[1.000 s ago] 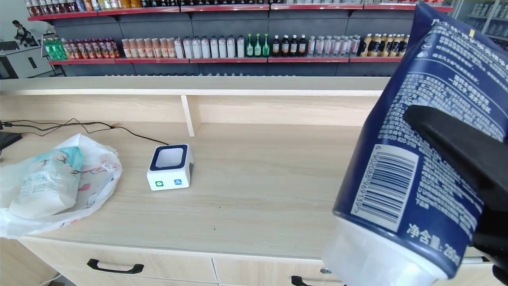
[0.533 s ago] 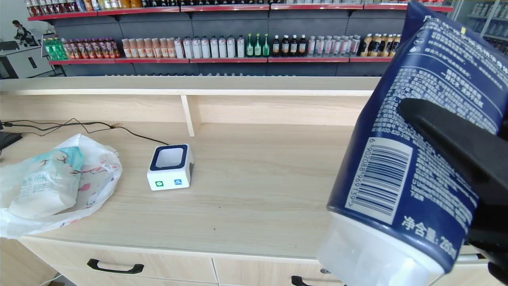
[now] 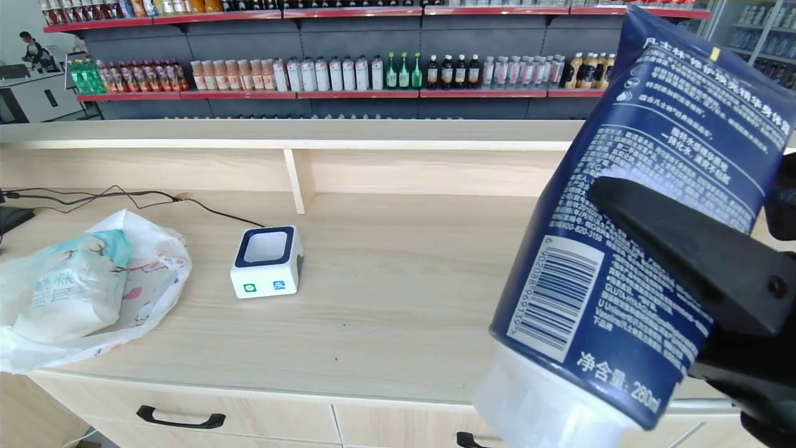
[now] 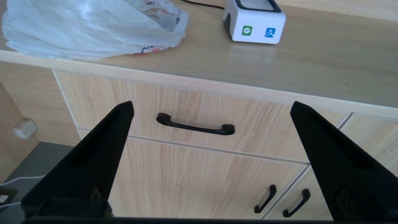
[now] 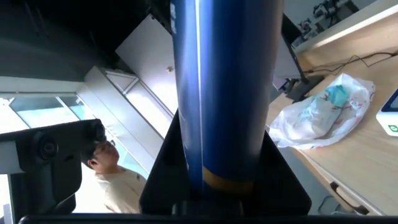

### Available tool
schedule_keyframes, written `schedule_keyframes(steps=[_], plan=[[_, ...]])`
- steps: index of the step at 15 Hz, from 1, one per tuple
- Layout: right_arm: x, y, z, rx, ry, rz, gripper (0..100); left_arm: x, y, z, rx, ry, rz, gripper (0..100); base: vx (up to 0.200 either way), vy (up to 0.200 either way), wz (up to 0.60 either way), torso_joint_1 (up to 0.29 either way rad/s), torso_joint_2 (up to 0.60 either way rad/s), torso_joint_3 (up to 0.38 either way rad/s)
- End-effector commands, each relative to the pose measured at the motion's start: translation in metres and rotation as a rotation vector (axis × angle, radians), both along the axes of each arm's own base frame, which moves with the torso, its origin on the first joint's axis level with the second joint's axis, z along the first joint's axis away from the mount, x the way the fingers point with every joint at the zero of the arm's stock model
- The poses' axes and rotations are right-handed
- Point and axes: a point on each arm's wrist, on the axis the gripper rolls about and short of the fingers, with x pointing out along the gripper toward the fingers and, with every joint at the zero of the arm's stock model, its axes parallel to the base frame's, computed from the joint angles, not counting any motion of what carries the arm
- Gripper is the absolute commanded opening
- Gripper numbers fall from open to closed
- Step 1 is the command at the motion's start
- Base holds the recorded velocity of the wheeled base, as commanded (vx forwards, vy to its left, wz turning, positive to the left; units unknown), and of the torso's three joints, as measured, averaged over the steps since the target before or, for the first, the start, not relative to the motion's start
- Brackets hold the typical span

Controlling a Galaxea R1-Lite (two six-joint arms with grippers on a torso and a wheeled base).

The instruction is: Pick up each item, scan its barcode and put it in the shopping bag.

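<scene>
**Tube in hand, scan not yet made**

Holds blue tube [image 3: 647, 155] aloft in right gripper [image 5: 222, 130], well above the counter [image 3: 404, 298] on the robot's right side, tilted, cap end low and toward the near edge. Clamps firmly across the mid-body: one black finger over the printed face, the other behind. Leaves barcode [image 3: 555, 297] uncovered, just beside the fingertip, turned up toward the head camera and away from the counter.

Hangs left gripper [image 4: 211, 109] spread wide and empty, low before the drawer fronts, below counter level.

Handling, as judged:
- Expect soft laminated walls, glossy and a little slick, yielding under a squeeze.
- Expect light to middling weight, most of it toward the cap.
- Keep the hold on the mid-body, clear of the barcode.
- Go easy on pressure, to avoid buckling the wall or forcing the contents against the cap.
- Avoid the flat crimped top end: thin, and a poor purchase.

Materials and shapes:
- Cap [image 3: 535, 404]: frosted, translucent, rounded and rigid. Possibly a flip-top, though cut off by the frame edge and hard to tell.
- Scanner [image 3: 267, 261]: small white box with rounded corners and a dark-blue-framed window facing up. Well apart from the tube, to the robot's left, with a black cable [image 3: 124, 196] trailing behind.
- Shopping bag [image 3: 155, 249]: thin white plastic, crinkled and slumped at the counter's left end, near the scanner, with a pale soft packet [image 3: 68, 292] already inside.
- Counter: pale wood grain, smooth and matt.

Next, as judged: roll the wrist to face the barcode down over the scanner window, then carry on to the bag
</scene>
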Motion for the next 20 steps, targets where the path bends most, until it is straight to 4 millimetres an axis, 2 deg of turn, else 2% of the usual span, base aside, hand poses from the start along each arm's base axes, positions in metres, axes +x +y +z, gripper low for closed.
schedule_keyframes(steps=[1,6,9,11,12,14,16,17,19,20], plan=[[0.001,0.002,-0.007,-0.037,-0.015,-0.019,0,0.000,0.000,0.000,0.000,0.000,0.001,100,0.000,0.000,0.00,0.000,0.00,0.000],[0.002,-0.005,-0.033,-0.228,-0.190,-0.172,0,0.000,0.000,0.000,0.000,0.000,0.001,100,0.000,0.000,0.00,0.000,0.00,0.000],[0.017,-0.007,-0.053,-0.363,-0.242,-0.282,0,0.000,0.000,0.000,0.000,0.000,0.001,100,0.000,0.000,0.00,0.000,0.00,0.000],[0.037,-0.013,-0.061,-0.457,-0.305,-0.407,0,0.000,0.000,0.000,0.000,0.000,0.001,100,0.000,0.000,0.00,0.000,0.00,0.000],[0.053,-0.027,-0.068,-0.533,-0.326,-0.521,0,0.000,0.000,0.000,0.000,0.000,0.000,100,0.000,0.000,0.00,0.000,0.00,0.000],[0.073,-0.050,-0.074,-0.618,-0.331,-0.677,0,0.000,0.000,0.000,0.000,0.000,0.000,100,0.000,0.000,0.00,0.000,0.00,0.000],[0.100,-0.079,-0.077,-0.722,-0.279,-0.987,0,0.000,0.000,0.000,0.000,0.002,0.000,100,0.000,0.000,0.00,0.000,0.00,0.000],[0.107,-0.087,-0.074,-0.732,-0.253,-1.091,0,0.000,0.000,0.000,0.000,0.002,0.000,100,0.000,0.000,0.00,0.000,0.00,0.000],[0.111,-0.094,-0.069,-0.757,-0.269,-1.180,0,0.000,0.000,0.000,0.000,0.000,0.000,100,0.000,0.000,0.00,0.000,0.00,0.000],[0.113,-0.106,-0.069,-0.771,-0.255,-1.233,0,0.000,0.000,0.000,0.000,0.002,0.001,100,0.000,0.000,0.00,0.000,0.00,0.000]])
